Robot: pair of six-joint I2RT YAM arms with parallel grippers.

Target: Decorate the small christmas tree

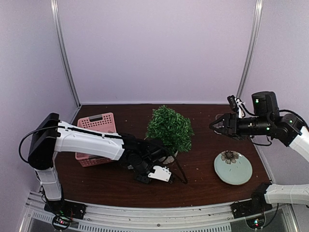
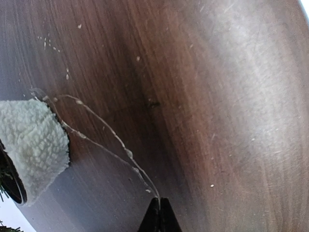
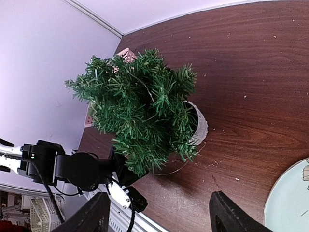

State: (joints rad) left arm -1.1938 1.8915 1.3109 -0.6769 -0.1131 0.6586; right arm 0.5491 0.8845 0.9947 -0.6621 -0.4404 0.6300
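Top view: the small christmas tree (image 1: pixel 170 128) stands mid-table, between a pink basket (image 1: pixel 96 135) and a pale plate (image 1: pixel 233 167). The left gripper (image 1: pixel 163 175) lies low, just in front of the tree. The right gripper (image 1: pixel 216 125) hovers beside it, jaws released.

Left wrist: the jaws are clenched on a thin strand (image 2: pixel 111 135) that runs to the tree's fleecy white pot (image 2: pixel 34 145).

Right wrist: spread fingers (image 3: pixel 91 212) frame the tree

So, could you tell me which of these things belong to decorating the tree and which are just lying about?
For the job:
small christmas tree
thin beaded wire, pinched in the shut jaws of the left gripper

Lying about, neither touched:
pink basket
pale green plate
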